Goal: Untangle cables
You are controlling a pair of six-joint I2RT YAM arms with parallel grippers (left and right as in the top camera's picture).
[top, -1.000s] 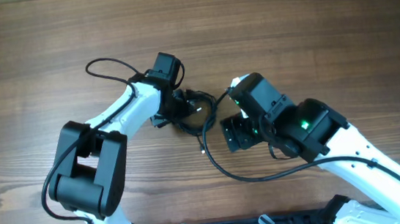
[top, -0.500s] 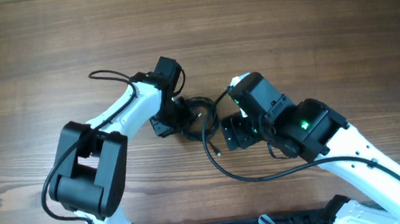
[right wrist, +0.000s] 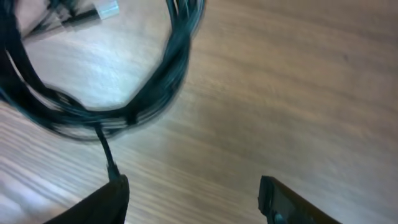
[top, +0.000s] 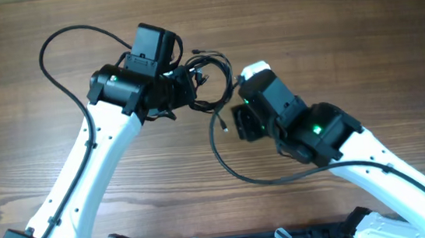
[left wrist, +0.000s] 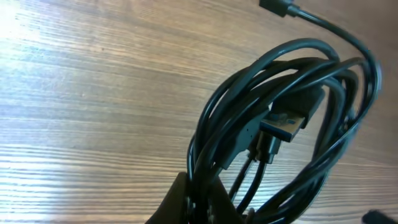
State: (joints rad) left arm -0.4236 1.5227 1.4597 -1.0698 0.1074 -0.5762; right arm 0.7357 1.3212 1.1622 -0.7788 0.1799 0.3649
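Tabletop (top: 329,30) spans everything. Your left gripper (left wrist: 199,198) is pinched tight on the coiled cables (left wrist: 292,74) near its middle. Your right gripper (right wrist: 194,190) sits just beside the coil with its fingers spread. A blue-tipped plug (left wrist: 283,127) lies inside the coil.

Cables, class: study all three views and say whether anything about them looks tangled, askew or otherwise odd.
Yes. The cables form a tangled coil, pinched in the left tool, with a USB plug caught inside the loops. One loose strand end trails out toward the open right tool.
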